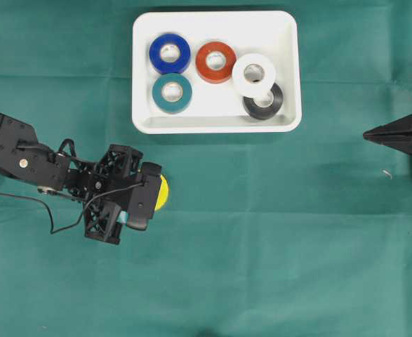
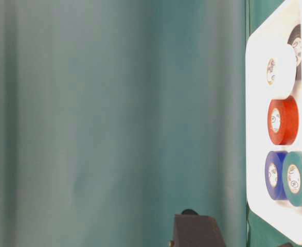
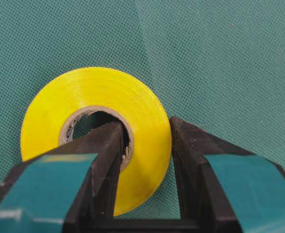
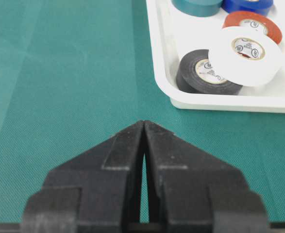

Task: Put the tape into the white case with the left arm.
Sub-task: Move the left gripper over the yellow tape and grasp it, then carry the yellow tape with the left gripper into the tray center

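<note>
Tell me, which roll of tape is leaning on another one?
The white roll in the white case: it rests tilted atop the black roll, while the blue, red and teal rolls lie flat.

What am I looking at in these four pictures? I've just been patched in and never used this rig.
Two black robot arms work over a green cloth. The overhead view shows it all: the left gripper at lower left, the right gripper parked at the right edge, shut and empty. Each arm also carries a wrist camera. The left one shows its fingers closed on the wall of a yellow tape roll, one finger inside the hole. The white case already holds blue, red, teal, white and black rolls; the white roll leans on the black one. The table-level view shows the case sideways.
</note>
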You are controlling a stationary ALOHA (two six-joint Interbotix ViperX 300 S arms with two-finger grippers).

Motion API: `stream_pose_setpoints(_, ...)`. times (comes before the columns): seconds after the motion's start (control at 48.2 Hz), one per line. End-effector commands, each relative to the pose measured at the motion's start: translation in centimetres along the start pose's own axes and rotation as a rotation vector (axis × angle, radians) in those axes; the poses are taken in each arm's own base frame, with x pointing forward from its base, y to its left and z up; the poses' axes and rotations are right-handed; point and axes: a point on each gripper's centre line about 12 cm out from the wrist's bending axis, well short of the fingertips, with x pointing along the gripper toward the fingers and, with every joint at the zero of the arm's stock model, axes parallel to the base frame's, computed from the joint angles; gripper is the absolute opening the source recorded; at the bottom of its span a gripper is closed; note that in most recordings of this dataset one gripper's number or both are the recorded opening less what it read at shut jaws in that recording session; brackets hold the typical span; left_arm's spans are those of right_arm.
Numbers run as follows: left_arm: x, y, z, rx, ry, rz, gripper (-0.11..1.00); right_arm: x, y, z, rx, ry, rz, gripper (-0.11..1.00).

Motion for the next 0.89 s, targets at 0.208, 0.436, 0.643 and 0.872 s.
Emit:
stream_pose_setpoints(0.208,-2.8,0.0,2.9,0.000,-0.100,0.000,0.26,0.1,0.0,0.5,-0.001,-0.015,0.000,-0.09)
stream_pose_setpoints(0.436,-6.1,-0.1,4.5,0.002,-0.175,-0.001,0.26,0.1,0.0,0.5,-0.003,-0.014,0.000,-0.09)
stream_pose_setpoints(0.643,-6.8,0.4,5.3,0.002,-0.195,0.009,0.26,0.1,0.0,0.5,-0.003,-0.014,0.000,-0.09)
stream_pose_setpoints(0.872,-6.3,3.4,5.9,-0.058,-0.192,0.064,0.26,0.1,0.0,0.5,-0.001,-0.015,0.000,-0.09)
